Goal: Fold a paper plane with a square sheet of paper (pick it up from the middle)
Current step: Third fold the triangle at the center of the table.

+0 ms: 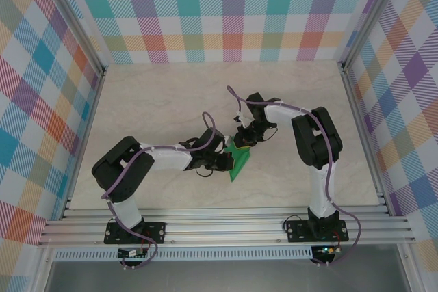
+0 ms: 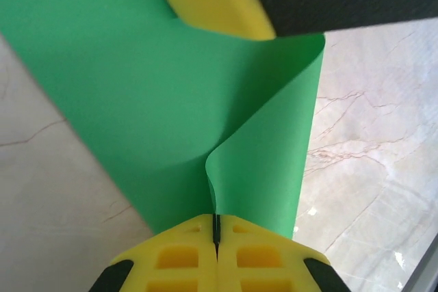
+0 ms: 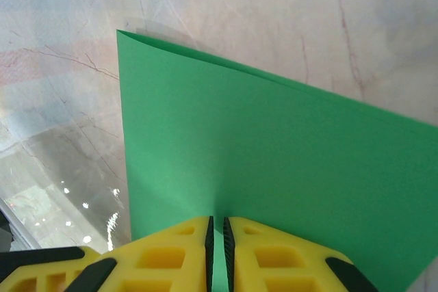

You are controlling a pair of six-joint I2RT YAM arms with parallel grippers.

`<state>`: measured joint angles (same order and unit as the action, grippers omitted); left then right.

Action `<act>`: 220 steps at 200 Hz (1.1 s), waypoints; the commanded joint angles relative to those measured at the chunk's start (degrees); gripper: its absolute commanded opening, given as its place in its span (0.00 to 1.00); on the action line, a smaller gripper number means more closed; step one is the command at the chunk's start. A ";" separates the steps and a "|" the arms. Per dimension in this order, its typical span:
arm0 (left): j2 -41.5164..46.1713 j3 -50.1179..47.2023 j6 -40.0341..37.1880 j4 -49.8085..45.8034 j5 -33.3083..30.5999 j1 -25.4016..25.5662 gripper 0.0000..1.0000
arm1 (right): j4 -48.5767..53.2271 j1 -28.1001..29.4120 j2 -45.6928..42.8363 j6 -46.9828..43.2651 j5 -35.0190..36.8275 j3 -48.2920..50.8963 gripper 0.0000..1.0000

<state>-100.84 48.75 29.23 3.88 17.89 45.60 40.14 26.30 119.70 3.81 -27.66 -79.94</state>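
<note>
Left arm point(image 1: 147, 162): black and white, reaching from its base at the near left edge inward to the middle of the table.
Left claw point(image 1: 217, 162): closed tight on a lower edge of the green sheet. In the left wrist view its yellow fingers point(image 2: 178, 258) meet with the paper's edge pinched in the seam between them.
Square sheet of paper point(image 1: 239, 158): bright green, near the centre of the table, between the two claws. In the left wrist view the sheet point(image 2: 137, 100) bends over on itself in a soft, uncreased curve; in the right wrist view two layers point(image 3: 274, 155) lie almost edge to edge.
Right claw point(image 1: 244, 138): slightly open over the sheet's upper part, just beside the left claw. Its yellow fingers point(image 3: 171, 261) stand a thin slit apart with green paper in the slit.
Right arm point(image 1: 315, 141): rising from the near right base, bent back toward the centre.
Table point(image 1: 171, 94): pale marble-patterned surface.
</note>
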 commanded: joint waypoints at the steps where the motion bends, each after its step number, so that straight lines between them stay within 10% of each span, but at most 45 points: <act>1: 0.47 -0.69 0.88 2.62 -0.93 -0.18 0.05 | 1.63 0.36 1.04 0.27 0.50 0.82 0.16; 220: 0.02 -3.51 0.25 5.79 -3.82 -0.20 0.06 | 0.06 0.41 0.45 2.60 -0.06 2.40 0.17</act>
<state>-100.90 46.68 29.17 8.03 15.38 45.60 39.29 26.26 119.68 5.65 -28.56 -79.40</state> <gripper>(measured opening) 0.066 0.168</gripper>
